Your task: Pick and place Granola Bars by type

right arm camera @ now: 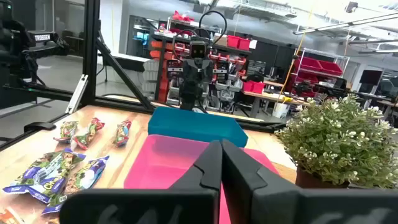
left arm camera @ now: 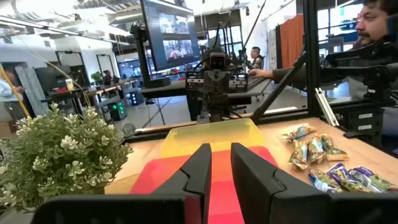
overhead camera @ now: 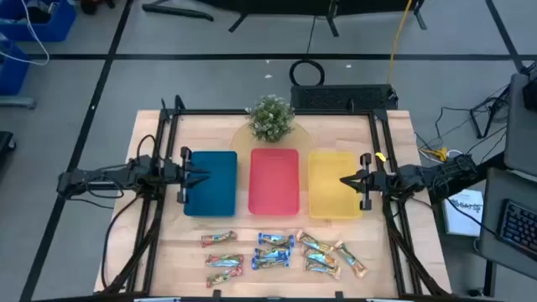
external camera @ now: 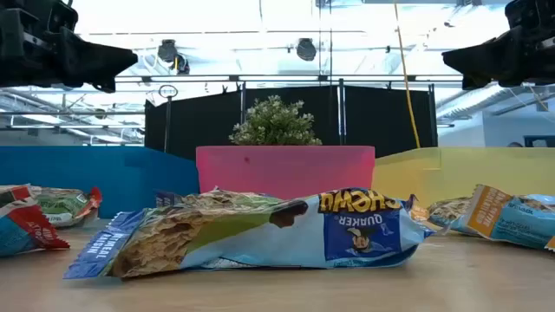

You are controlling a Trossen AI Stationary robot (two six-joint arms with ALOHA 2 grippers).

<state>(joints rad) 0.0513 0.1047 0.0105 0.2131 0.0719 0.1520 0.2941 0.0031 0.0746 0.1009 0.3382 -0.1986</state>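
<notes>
Several foil-wrapped granola bars lie flat on the table near its front edge: greenish-red ones at the left, blue-white ones in the middle, tan-gold ones at the right. A blue-white bar fills the low view. My left gripper hovers above the blue tray, open by a narrow gap and empty. My right gripper hovers above the yellow tray, shut and empty. Both are well behind the bars.
Three trays stand side by side mid-table: blue, red, yellow. A small potted plant stands behind the red tray. A black frame runs around the table's sides. People sit at desks beyond the table in the left wrist view.
</notes>
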